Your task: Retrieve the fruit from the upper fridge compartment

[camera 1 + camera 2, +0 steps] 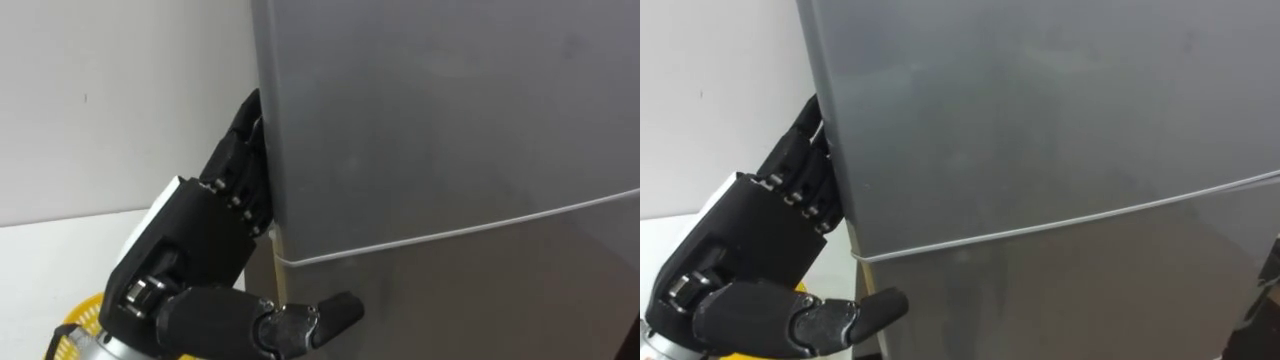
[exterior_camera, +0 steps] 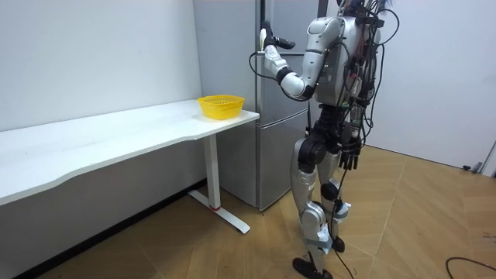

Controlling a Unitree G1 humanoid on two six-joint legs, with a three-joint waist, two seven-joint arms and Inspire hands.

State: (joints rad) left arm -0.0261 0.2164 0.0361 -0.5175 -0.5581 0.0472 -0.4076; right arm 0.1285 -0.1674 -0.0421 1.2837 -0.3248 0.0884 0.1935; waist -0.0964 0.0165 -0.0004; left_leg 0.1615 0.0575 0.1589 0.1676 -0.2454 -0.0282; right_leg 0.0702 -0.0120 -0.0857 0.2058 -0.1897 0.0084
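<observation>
Grey metal upper fridge door (image 1: 450, 120) shut; left hand (image 1: 195, 235) at its edge, grip not discernible; retrieval all ahead

The fridge (image 1: 450, 130) wears smooth grey doors with a soft, satin metallic sheen, with no gloss beyond a thin bright line along the seam between them. Against the upper door's edge, the left hand (image 1: 215, 215) shows matt black plastic casing dotted with small bright metal screw heads. At the end edge of the table (image 2: 116, 136) sits a yellow basket (image 2: 221, 106) of openwork plastic; the tabletop is smooth, matt white. The floor (image 2: 418, 217) looks like wood — faintly glossy.
</observation>
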